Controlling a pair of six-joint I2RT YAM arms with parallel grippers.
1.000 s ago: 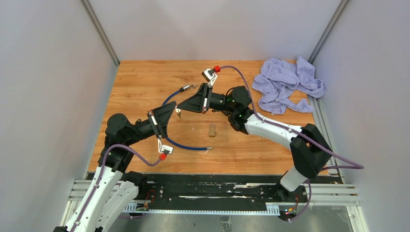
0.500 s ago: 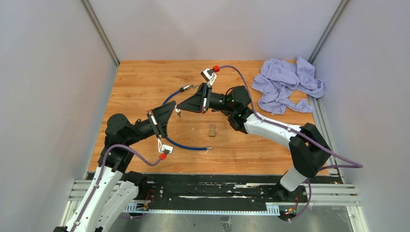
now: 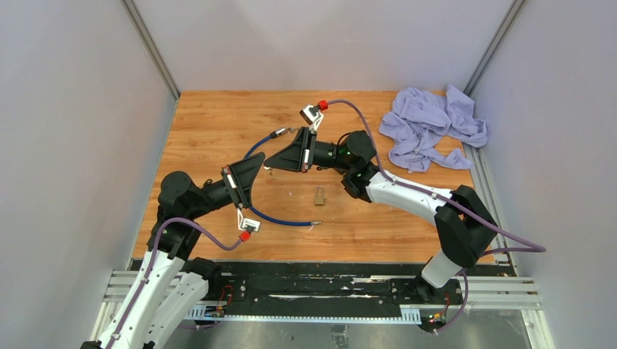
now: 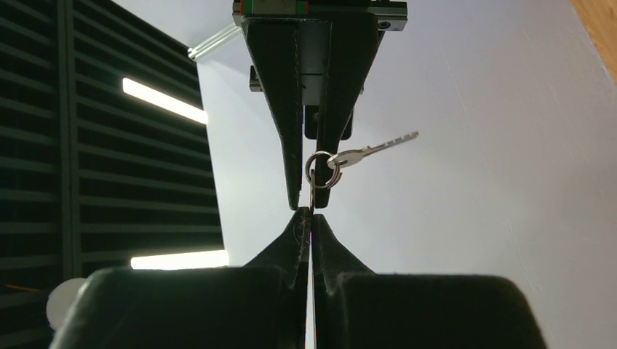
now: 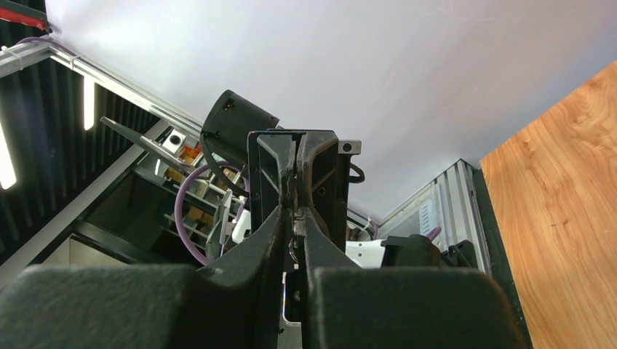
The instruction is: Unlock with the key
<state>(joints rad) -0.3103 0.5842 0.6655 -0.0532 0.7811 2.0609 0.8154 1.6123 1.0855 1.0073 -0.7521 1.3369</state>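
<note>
We are seeing the left gripper (image 4: 311, 214) clenching a thin metal piece (image 4: 311, 198) linked to one key ring (image 4: 322, 169), which is carrying one key (image 4: 378, 147) jutting sideways. The right gripper (image 5: 295, 211) is meeting it tip to tip, fingers almost together about the ring; we cannot tell whether they are gripping. Both are hanging above the table (image 3: 211, 123), near one padlock (image 3: 319, 195), one blue cable (image 3: 280, 219) and one cloth (image 3: 429, 127).

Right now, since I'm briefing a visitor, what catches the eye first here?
The left hand and right hand meet tip to tip above the table, a key ring and silver key dangling between them. A padlock lies on it nearby; a lilac cloth sits crumpled far right.
</note>
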